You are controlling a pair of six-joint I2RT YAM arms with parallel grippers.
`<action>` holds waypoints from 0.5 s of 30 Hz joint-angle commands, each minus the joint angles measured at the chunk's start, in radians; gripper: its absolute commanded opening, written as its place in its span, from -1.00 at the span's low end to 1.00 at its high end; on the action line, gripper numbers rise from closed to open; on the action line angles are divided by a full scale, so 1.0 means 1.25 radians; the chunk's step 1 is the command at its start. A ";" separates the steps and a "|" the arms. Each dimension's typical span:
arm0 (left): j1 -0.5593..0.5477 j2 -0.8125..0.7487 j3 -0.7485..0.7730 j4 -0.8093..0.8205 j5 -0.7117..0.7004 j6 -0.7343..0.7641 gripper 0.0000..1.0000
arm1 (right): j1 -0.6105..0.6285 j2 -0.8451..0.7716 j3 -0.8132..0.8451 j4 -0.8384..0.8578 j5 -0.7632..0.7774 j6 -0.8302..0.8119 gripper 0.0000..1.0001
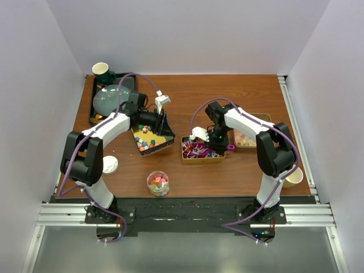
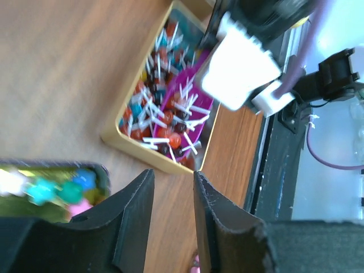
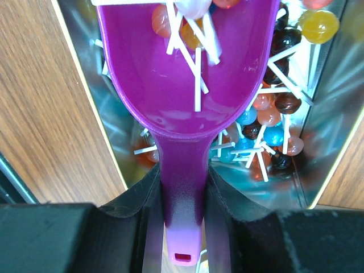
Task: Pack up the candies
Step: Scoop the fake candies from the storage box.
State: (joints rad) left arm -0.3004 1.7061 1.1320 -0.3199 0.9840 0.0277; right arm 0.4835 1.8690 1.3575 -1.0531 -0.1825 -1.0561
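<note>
Right gripper (image 3: 182, 187) grips the purple plastic scoop (image 3: 182, 85) among stick lollipops (image 3: 287, 102); left gripper (image 2: 172, 187) is narrowly parted, empty. Clear round jar (image 1: 149, 183) seems part-filled; much remains.

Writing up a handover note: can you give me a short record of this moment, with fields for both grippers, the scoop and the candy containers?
left gripper: open, nothing between the fingers, beside the dark tray
dark tray: holds multicolour candies
right gripper: shut on the handle of the purple scoop
purple scoop: bowl down in the gold tin, a few lollipops in it
clear jar: some candies inside, white lid lying apart
</note>
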 commanded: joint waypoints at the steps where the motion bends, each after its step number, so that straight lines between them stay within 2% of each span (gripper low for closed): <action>1: 0.037 0.011 0.103 -0.108 0.071 0.102 -0.23 | -0.031 -0.005 -0.028 0.040 -0.039 -0.033 -1.00; 15: 0.077 0.005 0.117 -0.126 0.028 0.141 -0.22 | -0.095 -0.080 -0.124 0.086 -0.143 -0.056 -1.00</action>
State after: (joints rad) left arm -0.2199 1.7176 1.2427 -0.4469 1.0191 0.1513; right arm 0.3958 1.7905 1.2579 -0.9779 -0.2886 -1.1007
